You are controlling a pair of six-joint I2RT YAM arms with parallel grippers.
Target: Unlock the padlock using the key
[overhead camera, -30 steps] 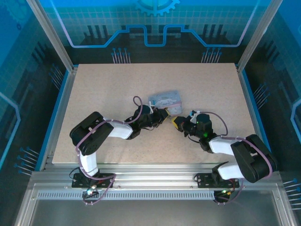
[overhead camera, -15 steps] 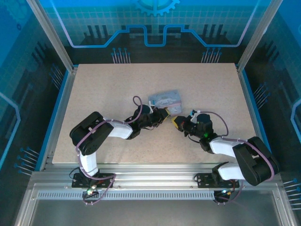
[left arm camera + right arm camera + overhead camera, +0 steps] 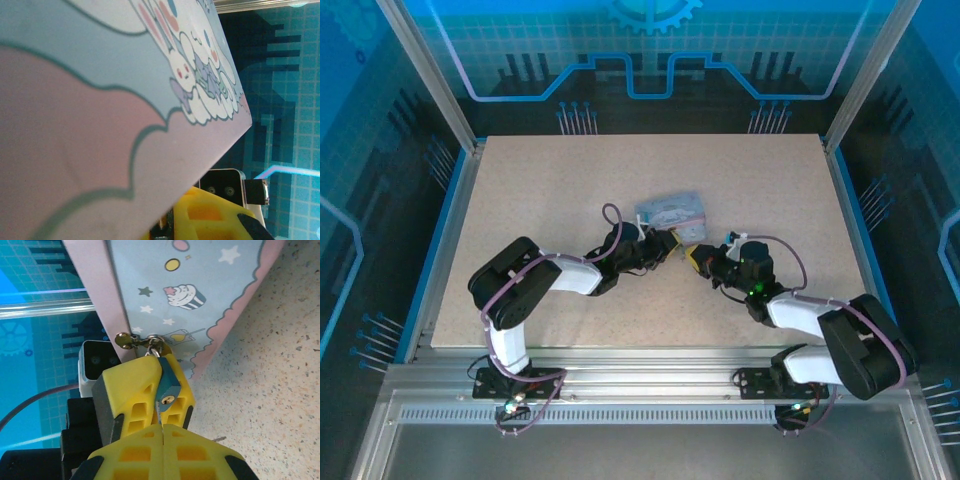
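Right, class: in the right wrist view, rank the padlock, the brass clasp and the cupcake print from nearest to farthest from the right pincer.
1. The padlock, directly ahead of the right pincer.
2. The brass clasp, beyond it, up-left at the edge of the tin.
3. The cupcake print, farthest, up the tin's face.

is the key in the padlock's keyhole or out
Out: the keyhole on the padlock faces the right wrist camera uncovered, and the key, a thin sliver sticking from the shut right hand, points just beside it.
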